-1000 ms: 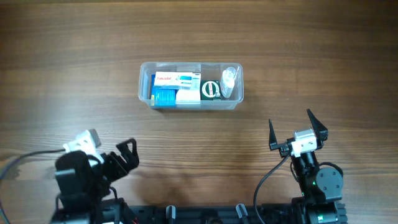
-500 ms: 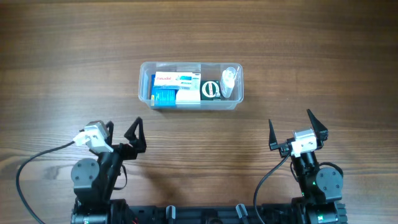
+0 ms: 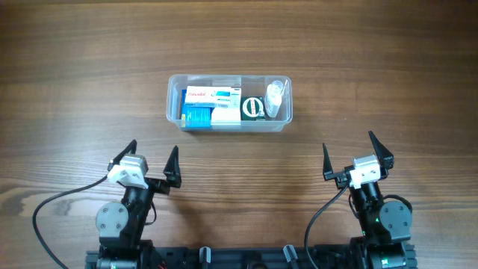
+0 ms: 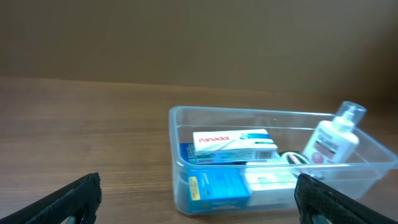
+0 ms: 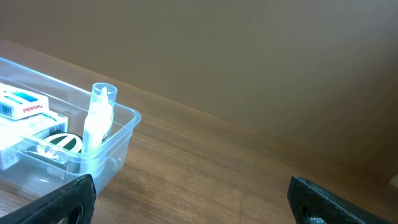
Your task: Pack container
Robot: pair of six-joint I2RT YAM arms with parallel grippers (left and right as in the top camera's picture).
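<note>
Left gripper (image 3: 154,146) sits on the near side of the container (image 3: 170,101), off toward its left end. Its jaws are spread wide with nothing between them. Right gripper (image 3: 348,142) is likewise wide open and empty, on the same near side of the container but out past its right end. Neither gripper touches the container; both are well apart from it.

The container is a clear plastic tub with rounded corners and a rim. It stands upright and uncovered on the wooden desk (image 3: 388,52), its long side running left to right, farther from the robot's base than either gripper.

In the container's left half, a white box with red lettering (image 3: 211,94) lies along the far wall. A blue box (image 3: 196,116) fills the near left corner, and a second white box (image 3: 225,116) sits just beside it on the right. Toward the container's right end there is a round green-and-white item (image 3: 253,107). A small white bottle (image 3: 276,96) with a clear cap occupies the right end itself.

In the left wrist view the container is right of centre, with the gripper's dark fingers (image 4: 71,198) showing at the lower corners. The red-lettered box lies higher than the blue box, and the bottle stands tilted with its cap above the container's rim. The right wrist view catches only the container's right end, where the bottle leans close to the end wall.
</note>
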